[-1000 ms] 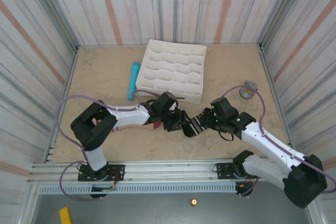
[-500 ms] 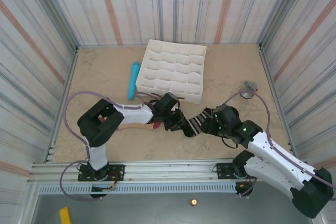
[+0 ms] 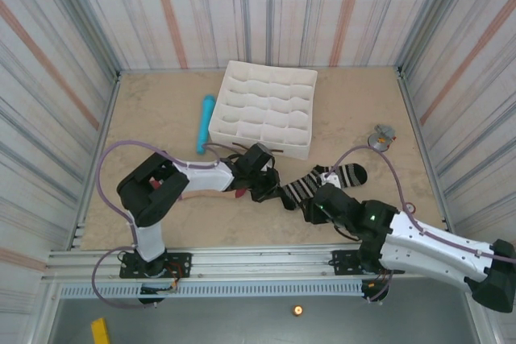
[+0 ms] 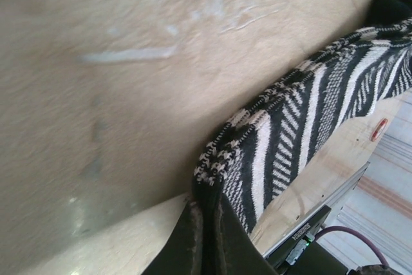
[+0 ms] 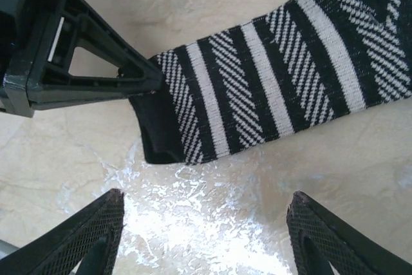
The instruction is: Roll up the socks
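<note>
A black sock with white stripes [image 3: 326, 180] lies flat on the table, its toe to the right. My left gripper [image 3: 274, 189] is shut on that sock's plain black cuff, and in the left wrist view the dark fingers [image 4: 205, 236] pinch the cuff edge of the striped sock [image 4: 309, 114]. My right gripper [image 5: 206, 203] hangs open just near of the cuff end of the black sock [image 5: 277, 75], over bare table, with nothing between its fingers. The left gripper [image 5: 84, 62] enters that view from the left. The beige sock [image 3: 201, 194] lies mostly under the left arm, a maroon patch [image 3: 239, 192] showing.
A white divided tray [image 3: 266, 114] stands at the back centre, close behind the left gripper. A light-blue cylinder [image 3: 205, 124] lies to its left. A small grey object [image 3: 380, 136] sits at the right. Striped walls close in the table on three sides.
My left gripper has shut on the black sock's cuff. The right arm has drawn back toward the near edge, uncovering the sock, which now lies stretched out to the right.
</note>
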Controlling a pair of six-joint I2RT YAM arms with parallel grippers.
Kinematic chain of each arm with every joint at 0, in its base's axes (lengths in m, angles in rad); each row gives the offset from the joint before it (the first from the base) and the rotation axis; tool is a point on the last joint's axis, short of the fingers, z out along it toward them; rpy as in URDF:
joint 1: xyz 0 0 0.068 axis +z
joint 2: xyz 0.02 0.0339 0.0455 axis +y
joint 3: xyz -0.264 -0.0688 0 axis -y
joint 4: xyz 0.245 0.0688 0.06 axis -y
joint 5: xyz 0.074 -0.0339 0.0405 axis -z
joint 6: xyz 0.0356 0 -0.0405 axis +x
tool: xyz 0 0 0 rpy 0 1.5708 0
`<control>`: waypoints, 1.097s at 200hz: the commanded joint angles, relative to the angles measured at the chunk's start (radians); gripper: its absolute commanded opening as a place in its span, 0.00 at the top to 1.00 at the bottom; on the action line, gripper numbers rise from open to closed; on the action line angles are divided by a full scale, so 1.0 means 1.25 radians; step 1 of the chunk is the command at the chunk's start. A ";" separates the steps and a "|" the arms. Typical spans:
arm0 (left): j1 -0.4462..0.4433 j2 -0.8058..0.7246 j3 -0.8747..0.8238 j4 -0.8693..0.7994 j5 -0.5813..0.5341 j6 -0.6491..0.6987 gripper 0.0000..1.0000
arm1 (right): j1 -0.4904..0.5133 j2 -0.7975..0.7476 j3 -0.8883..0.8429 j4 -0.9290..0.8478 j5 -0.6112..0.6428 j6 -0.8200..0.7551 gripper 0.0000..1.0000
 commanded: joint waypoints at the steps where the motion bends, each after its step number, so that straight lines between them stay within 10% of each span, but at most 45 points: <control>1: -0.003 -0.039 -0.024 -0.015 -0.026 -0.029 1.00 | 0.064 0.042 -0.013 0.050 0.120 0.000 0.32; 57: -0.003 -0.053 -0.056 0.037 0.008 -0.127 1.00 | 0.189 0.190 -0.016 0.184 0.212 -0.123 0.39; 165: -0.004 -0.046 -0.059 0.053 0.041 -0.178 1.00 | 0.150 0.394 -0.031 0.405 0.162 -0.319 0.28; 219: -0.004 -0.047 -0.069 0.055 0.049 -0.179 1.00 | 0.148 0.461 -0.021 0.424 0.209 -0.310 0.44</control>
